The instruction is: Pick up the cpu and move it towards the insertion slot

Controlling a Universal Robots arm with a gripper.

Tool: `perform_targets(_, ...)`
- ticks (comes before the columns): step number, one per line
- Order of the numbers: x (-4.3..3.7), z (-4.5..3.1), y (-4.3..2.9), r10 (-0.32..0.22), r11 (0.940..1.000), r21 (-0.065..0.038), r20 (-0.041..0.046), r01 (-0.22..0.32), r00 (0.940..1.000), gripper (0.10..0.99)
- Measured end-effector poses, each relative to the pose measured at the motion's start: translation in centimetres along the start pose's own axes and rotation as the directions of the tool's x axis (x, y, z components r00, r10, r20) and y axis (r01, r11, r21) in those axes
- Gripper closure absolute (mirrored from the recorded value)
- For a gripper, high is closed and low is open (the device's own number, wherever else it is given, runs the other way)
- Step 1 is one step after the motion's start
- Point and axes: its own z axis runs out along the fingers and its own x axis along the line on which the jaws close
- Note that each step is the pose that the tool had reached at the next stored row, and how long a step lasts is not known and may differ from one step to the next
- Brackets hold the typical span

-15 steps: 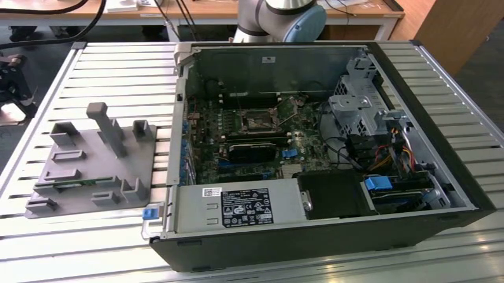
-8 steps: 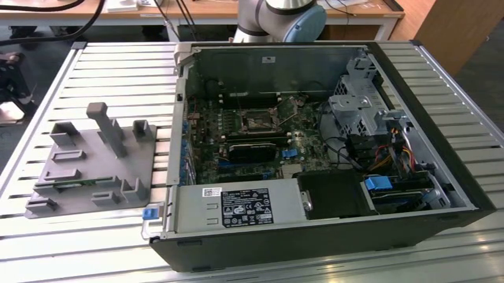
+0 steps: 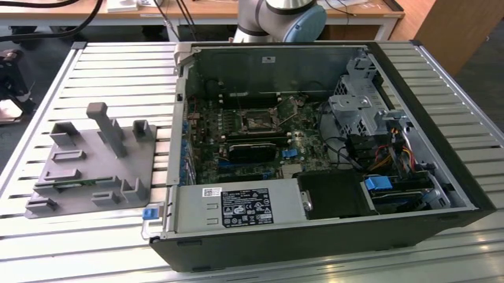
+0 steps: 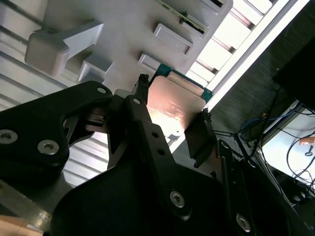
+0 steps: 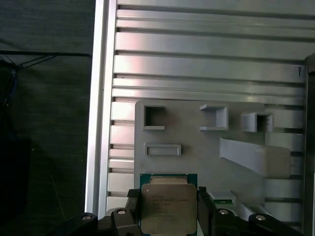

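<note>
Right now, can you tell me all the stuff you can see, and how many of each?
table: one, silvery slats, under everything.
grey fixture: one, grey, on the table at the exterior view's left.
computer case: one, black, open, on the table.
insertion slot: one, silver frame with dark centre, on the board inside the computer case.
cpu: one, silvery with green edge, gripped by the end effector above the grey fixture.
robot arm: one, grey and blue, behind the computer case.
end effector: one, black, shut on the cpu.
</note>
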Motion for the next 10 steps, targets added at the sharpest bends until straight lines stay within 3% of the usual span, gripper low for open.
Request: perform_targets(10,-0.02,-1.39,0.05,0.0,1.0,0.0,0.0001,0.0,1.0,0.541)
